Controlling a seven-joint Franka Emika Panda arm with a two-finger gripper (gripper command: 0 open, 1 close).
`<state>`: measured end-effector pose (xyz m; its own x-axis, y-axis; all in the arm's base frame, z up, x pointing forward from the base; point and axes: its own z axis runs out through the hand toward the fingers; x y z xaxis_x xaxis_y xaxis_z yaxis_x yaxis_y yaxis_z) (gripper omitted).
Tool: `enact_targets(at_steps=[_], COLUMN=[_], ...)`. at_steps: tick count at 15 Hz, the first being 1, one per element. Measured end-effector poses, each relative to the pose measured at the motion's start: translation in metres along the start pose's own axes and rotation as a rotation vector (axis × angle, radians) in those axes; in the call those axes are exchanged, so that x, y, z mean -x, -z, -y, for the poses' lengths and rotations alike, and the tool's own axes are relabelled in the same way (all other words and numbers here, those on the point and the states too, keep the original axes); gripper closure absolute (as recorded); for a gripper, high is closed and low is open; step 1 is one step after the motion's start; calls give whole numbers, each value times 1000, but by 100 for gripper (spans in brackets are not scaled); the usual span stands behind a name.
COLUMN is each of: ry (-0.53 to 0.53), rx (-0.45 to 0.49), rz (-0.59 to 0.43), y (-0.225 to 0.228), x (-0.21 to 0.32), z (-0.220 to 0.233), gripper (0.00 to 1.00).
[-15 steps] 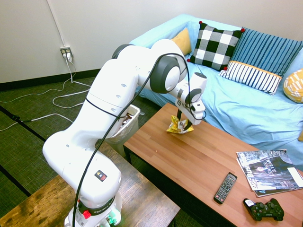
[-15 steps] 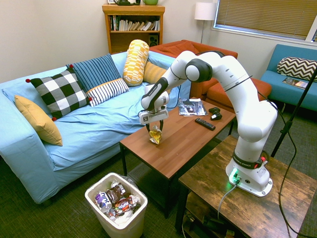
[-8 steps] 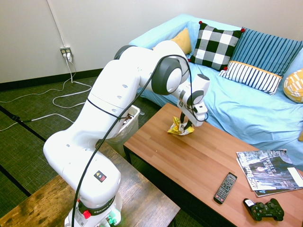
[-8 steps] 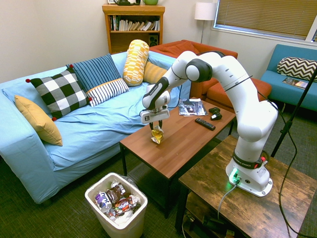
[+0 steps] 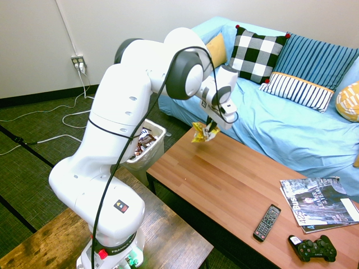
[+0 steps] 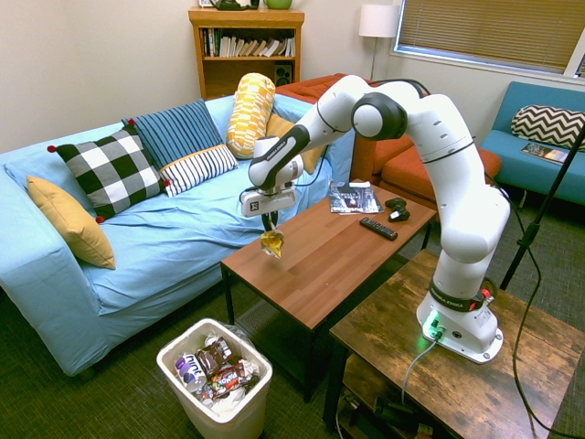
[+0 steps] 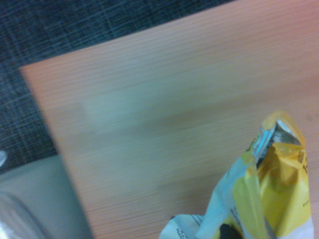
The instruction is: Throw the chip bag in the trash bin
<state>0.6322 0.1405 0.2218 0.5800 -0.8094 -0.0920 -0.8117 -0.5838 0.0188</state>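
The chip bag (image 5: 200,132) is yellow with dark print and a silvery inside. The desk (image 5: 247,185) is warm reddish-brown wood grain. The trash bin (image 6: 183,389) is white. The sofa (image 6: 155,229) is light blue, bearing a black-and-white checked cushion (image 6: 109,171) with red corner pompoms, a navy striped cushion (image 6: 174,131), and a plain mustard cushion (image 6: 70,219). The arm (image 5: 118,123) is white with grey joints.

The arm arches up and reaches forward, wrist bent downward. The gripper (image 5: 208,132) (image 6: 270,229) points down, its fingers apparently pinched together, though they are partly hidden.
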Motion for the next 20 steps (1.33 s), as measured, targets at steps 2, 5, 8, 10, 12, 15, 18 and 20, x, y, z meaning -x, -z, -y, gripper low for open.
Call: enact_targets(at_steps=[2,5,8,10,12,15,18,20], ry=[72,171,257,308,350,383,402,411], rx=[0,30,64,88,105,147,198,202], rz=[-38,-82,-116,-142,-154,-157,-153,-145], y=[12,3,-31,-60,-89,-123,-145,-142], x=[68,162,237,279,311,337,343,343], z=[28,58,78,90,103,117,121,127], gripper=[100,100,100,100,100,0,0,0])
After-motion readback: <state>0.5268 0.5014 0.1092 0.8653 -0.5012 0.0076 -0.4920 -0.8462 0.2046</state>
